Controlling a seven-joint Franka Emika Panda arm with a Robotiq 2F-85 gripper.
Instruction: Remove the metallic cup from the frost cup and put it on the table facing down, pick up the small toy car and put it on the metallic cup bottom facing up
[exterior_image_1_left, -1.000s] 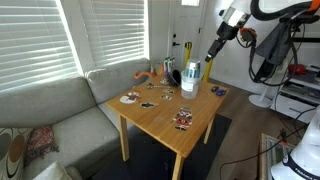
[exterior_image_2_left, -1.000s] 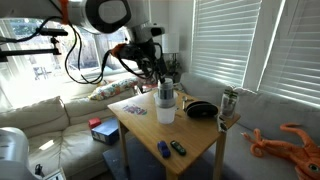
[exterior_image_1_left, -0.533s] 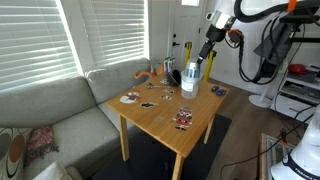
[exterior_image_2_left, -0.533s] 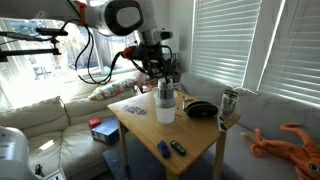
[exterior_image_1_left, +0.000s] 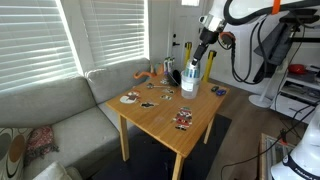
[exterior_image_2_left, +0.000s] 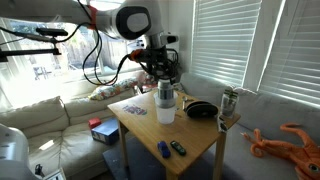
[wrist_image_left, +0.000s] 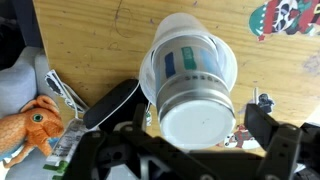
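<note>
The frost cup (exterior_image_1_left: 188, 83) (exterior_image_2_left: 165, 110) stands on the wooden table (exterior_image_1_left: 165, 115) (exterior_image_2_left: 190, 135) with the metallic cup (exterior_image_2_left: 165, 93) nested in it and sticking out above its rim. In the wrist view the metallic cup (wrist_image_left: 195, 100) sits inside the frost cup (wrist_image_left: 163, 52). My gripper (wrist_image_left: 200, 138) (exterior_image_1_left: 198, 60) (exterior_image_2_left: 165, 78) is open just above it, one finger on each side of the metal cup, touching nothing. The small blue toy car (exterior_image_2_left: 161, 150) lies near a table corner, next to a dark item.
A black case (exterior_image_2_left: 200, 110) and a clear container stand beside the cups. Small flat items (exterior_image_1_left: 131, 97) (exterior_image_1_left: 183, 118) are scattered on the table. An orange plush (wrist_image_left: 35, 120) lies nearby. A sofa (exterior_image_1_left: 50, 110) flanks the table.
The arm has swung in toward the cups and the gripper now hangs right over the metallic cup. The cups and toy car have not moved.
</note>
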